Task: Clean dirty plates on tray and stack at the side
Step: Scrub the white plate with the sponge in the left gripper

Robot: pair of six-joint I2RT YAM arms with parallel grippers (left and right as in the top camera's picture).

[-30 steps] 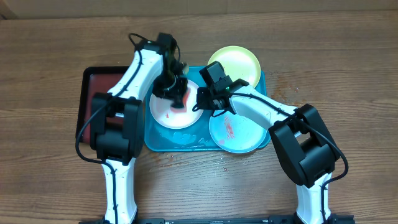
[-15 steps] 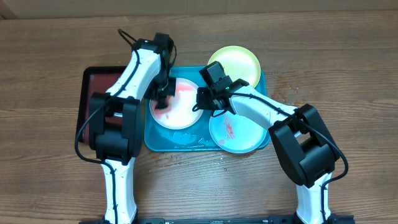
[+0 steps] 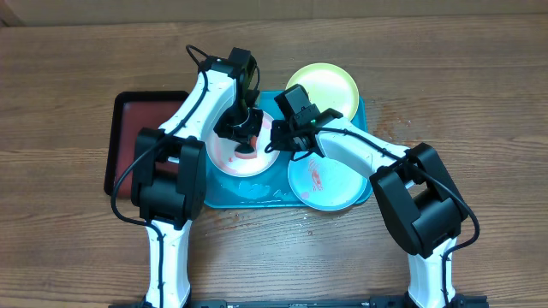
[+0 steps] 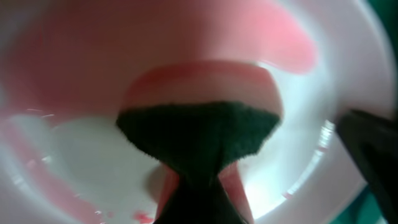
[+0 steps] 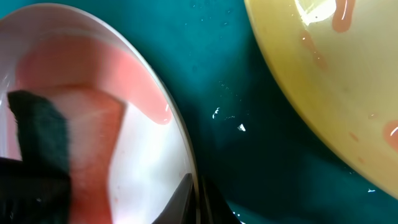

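A white plate [image 3: 229, 154] smeared pink-red lies at the left of the turquoise tray [image 3: 248, 193]. My left gripper [image 3: 243, 135] is shut on a dark green and pink sponge [image 4: 199, 134] that is pressed onto this plate [image 4: 74, 155]. Over at the plate's right rim [image 5: 180, 137], my right gripper [image 3: 276, 137] is shut, one finger on each side [image 5: 198, 202]. The yellow-green plate [image 3: 324, 89] sits at the tray's back right, wet with pink drops [image 5: 329, 81]. At the front right lies the pale mint plate [image 3: 324, 181], streaked red.
A dark red, black-rimmed tray [image 3: 128, 128] lies left of the turquoise tray, partly under my left arm. Small red spots mark the wooden table [image 3: 479, 85] near the trays. Water drops glisten on the tray floor [image 5: 230, 93].
My left gripper swept the sponge to the white plate's left edge and is now back over its middle. The right gripper has stayed on the rim.
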